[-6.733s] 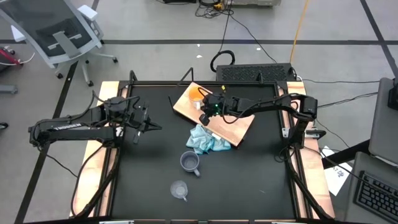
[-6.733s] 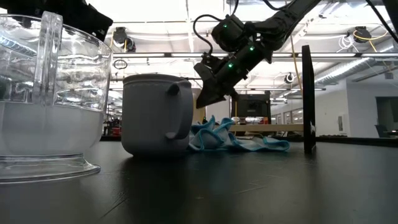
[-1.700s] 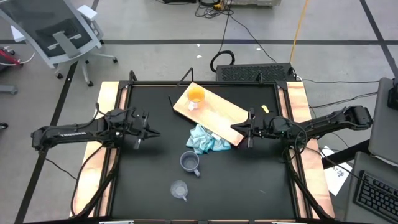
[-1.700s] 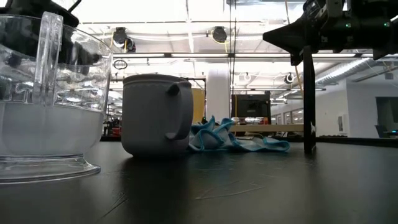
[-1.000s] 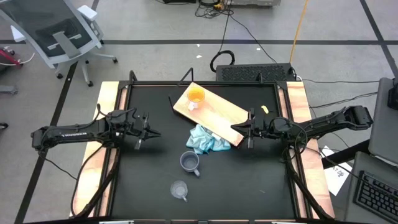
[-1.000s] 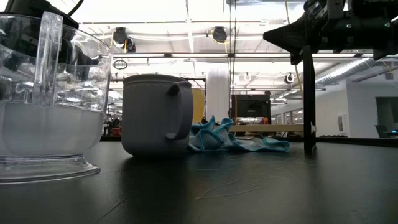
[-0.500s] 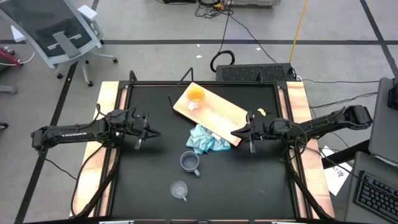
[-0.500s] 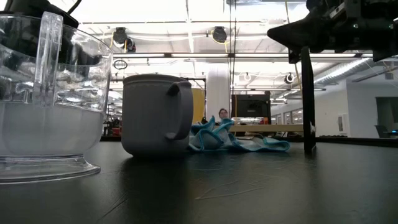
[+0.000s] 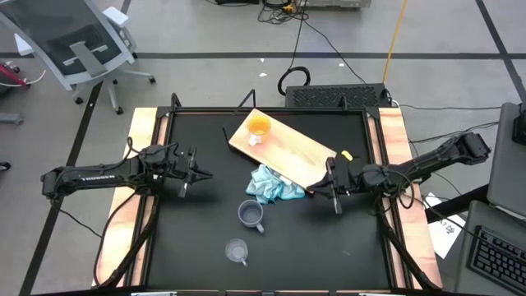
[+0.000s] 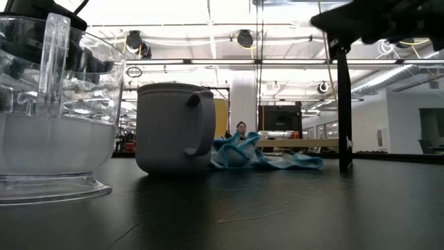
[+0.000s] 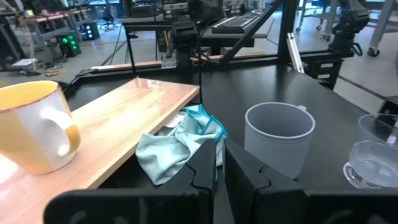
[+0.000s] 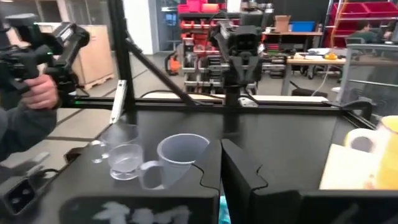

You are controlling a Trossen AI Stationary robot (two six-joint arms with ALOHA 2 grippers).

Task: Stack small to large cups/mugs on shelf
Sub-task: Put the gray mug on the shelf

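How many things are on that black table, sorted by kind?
Mugs: 2, an orange mug on the board and a grey mug
Clear cup: 1
Wooden board: 1
Blue cloth: 1
Total: 5

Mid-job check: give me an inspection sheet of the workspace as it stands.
Surface: black table.
Job's things: orange mug upright on the shelf; grey-blue mug and clear cup on the table, off the shelf.
Clutter: light blue cloth at the shelf's edge.
Grippers: left tool shut, empty; right tool shut, empty, near the shelf's corner.
Cables: black loop on the floor.
Surroundings: office chair; person beyond the table.
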